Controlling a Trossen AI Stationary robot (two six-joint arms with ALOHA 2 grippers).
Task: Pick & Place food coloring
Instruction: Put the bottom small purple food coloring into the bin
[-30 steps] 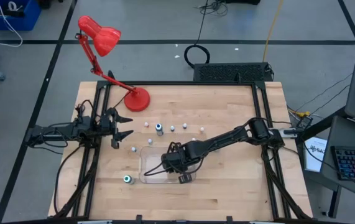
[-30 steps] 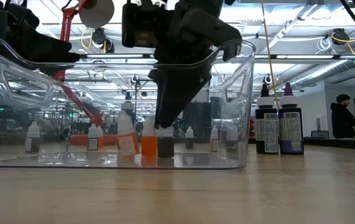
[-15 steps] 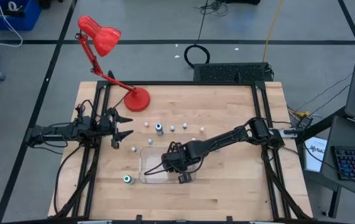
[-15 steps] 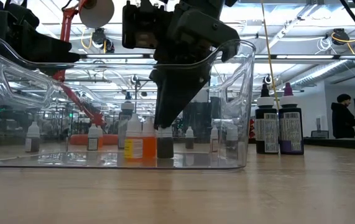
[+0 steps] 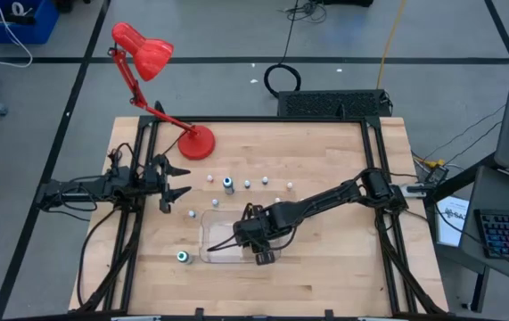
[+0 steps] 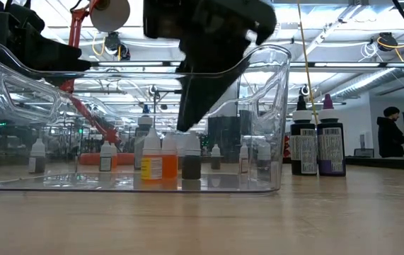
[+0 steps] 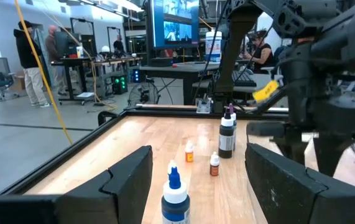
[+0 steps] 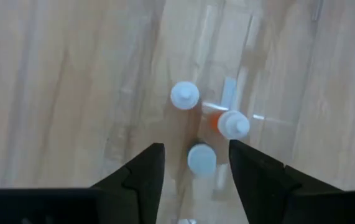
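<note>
A clear tray stands near the middle of the table. Three food coloring bottles stand upright on its floor: a dark one, an orange one and an orange-labelled one. My right gripper hangs over the tray, pointing down and open. The dark bottle's white cap shows below the gap between its fingers, untouched. More small bottles stand loose on the table beyond the tray, and a teal one stands at its near left. My left gripper waits open at the table's left.
A red desk lamp stands at the far left of the table. Two taller dark bottles stand to the right of the tray in the low view. A blue-tipped bottle stands just ahead of the left gripper. People show in the room behind.
My right gripper has opened and let go of the dark bottle, then risen a little above the tray. The bottle stays upright on the tray floor next to the orange ones.
</note>
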